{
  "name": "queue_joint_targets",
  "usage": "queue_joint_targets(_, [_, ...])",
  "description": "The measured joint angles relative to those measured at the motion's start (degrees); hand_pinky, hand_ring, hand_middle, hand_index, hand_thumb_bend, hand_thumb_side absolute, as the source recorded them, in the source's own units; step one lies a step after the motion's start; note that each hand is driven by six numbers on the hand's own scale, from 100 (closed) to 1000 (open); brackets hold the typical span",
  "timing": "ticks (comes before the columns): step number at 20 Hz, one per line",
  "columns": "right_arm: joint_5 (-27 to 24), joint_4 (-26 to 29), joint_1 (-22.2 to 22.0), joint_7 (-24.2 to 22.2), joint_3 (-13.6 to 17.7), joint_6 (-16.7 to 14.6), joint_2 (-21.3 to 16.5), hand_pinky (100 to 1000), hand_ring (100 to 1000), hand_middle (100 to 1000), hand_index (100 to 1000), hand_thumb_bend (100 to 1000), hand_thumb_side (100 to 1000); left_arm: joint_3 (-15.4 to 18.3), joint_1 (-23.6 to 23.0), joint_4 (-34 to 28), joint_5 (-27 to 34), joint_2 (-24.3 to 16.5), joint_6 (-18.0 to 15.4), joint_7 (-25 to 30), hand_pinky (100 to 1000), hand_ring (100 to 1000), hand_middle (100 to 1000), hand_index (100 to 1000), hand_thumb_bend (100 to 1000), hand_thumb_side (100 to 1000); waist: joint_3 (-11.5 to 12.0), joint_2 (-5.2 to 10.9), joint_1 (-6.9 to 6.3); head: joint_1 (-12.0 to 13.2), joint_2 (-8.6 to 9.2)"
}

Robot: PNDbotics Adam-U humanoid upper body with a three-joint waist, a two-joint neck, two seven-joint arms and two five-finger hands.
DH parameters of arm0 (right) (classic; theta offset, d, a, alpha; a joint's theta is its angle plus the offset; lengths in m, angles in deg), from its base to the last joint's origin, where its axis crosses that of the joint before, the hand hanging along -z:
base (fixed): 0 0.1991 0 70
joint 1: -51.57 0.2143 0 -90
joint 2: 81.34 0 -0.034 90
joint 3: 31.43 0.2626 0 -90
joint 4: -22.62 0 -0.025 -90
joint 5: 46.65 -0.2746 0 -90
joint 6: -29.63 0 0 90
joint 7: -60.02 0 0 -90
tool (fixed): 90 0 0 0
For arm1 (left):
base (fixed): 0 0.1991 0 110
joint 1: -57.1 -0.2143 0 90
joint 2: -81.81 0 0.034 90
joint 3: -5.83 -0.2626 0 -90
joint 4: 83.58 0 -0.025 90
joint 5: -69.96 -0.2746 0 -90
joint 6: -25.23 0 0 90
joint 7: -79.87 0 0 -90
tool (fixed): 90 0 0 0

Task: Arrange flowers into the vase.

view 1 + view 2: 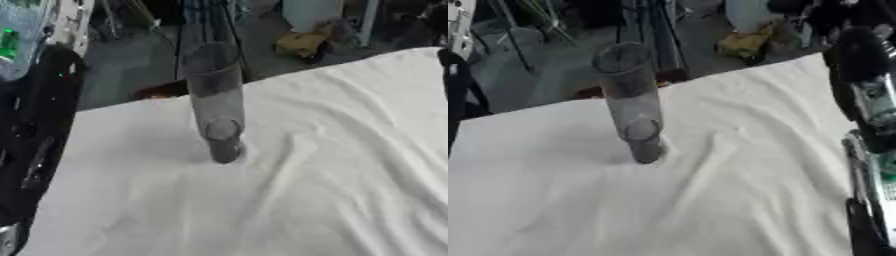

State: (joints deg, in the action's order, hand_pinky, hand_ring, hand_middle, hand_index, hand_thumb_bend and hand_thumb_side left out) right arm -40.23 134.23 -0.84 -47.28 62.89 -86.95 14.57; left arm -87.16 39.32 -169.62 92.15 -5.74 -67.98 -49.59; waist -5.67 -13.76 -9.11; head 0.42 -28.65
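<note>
A tall clear glass vase (pixel 214 100) stands upright on the white wrinkled cloth (pixel 306 190), near the far middle of the table. I see nothing inside it, and no flower shows on the cloth. My left arm (pixel 39 130), black, runs along the left edge of the left eye view, well left of the vase. My right arm (pixel 868 105) runs down the right edge of the right eye view, far from the vase. I can make out neither hand in these views.
The table's far edge (pixel 289 75) slants up to the right just behind the vase. Beyond it lie a grey floor, a yellow object (pixel 302 42) and some dark stands. Bare cloth spreads in front of the vase.
</note>
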Motion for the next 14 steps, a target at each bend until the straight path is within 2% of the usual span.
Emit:
queue_joint_targets(5, [-0.50, 0.00, -0.32, -0.13, -0.11, 0.12, 0.23, 806, 833, 770, 926, 214, 1000, -0.19, 0.73, 0.44, 3.35, 0.00, -1.32, -0.17, 100, 100, 100, 100, 100, 620, -0.43, 0.00, -0.30, 0.26, -0.02])
queue_joint_targets(14, [-1.03, 0.00, -0.37, -0.36, -0.13, 0.36, 0.21, 805, 831, 767, 926, 217, 1000, -0.34, 2.47, 3.68, 3.67, 0.57, -1.91, -0.44, 100, 100, 100, 100, 100, 621, -1.44, 0.00, -1.19, 1.02, -0.02])
